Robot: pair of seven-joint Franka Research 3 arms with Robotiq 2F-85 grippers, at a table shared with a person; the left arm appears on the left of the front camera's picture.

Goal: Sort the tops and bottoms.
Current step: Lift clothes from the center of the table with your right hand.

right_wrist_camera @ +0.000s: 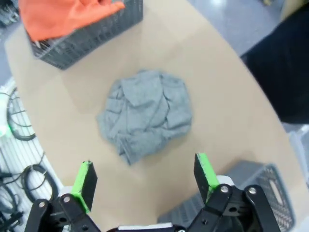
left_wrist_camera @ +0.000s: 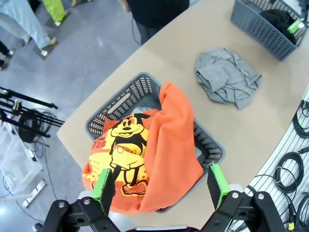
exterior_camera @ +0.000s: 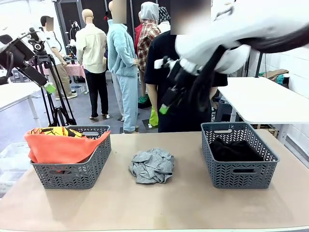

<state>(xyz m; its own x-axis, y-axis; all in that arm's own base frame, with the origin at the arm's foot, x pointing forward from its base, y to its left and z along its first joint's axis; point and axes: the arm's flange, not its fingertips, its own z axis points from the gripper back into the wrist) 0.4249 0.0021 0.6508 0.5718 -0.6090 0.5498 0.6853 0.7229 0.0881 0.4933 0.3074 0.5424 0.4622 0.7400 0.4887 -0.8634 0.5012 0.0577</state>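
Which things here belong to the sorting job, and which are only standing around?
Belong:
- orange T-shirt in left basket
- grey garment on the table
- black garment in right basket

Standing around:
- tripod
- white table

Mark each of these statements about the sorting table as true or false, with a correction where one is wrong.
1. The orange T-shirt lies draped over the left basket. True.
2. The grey garment sits inside the right basket. False: it lies crumpled on the table between the two baskets.
3. The right basket holds a black garment. True.
4. The right gripper is shut on the grey garment. False: it hangs open above it, holding nothing.
5. The left gripper is open above the orange T-shirt. True.
6. A person's hand rests on the grey garment. False: nothing touches it.
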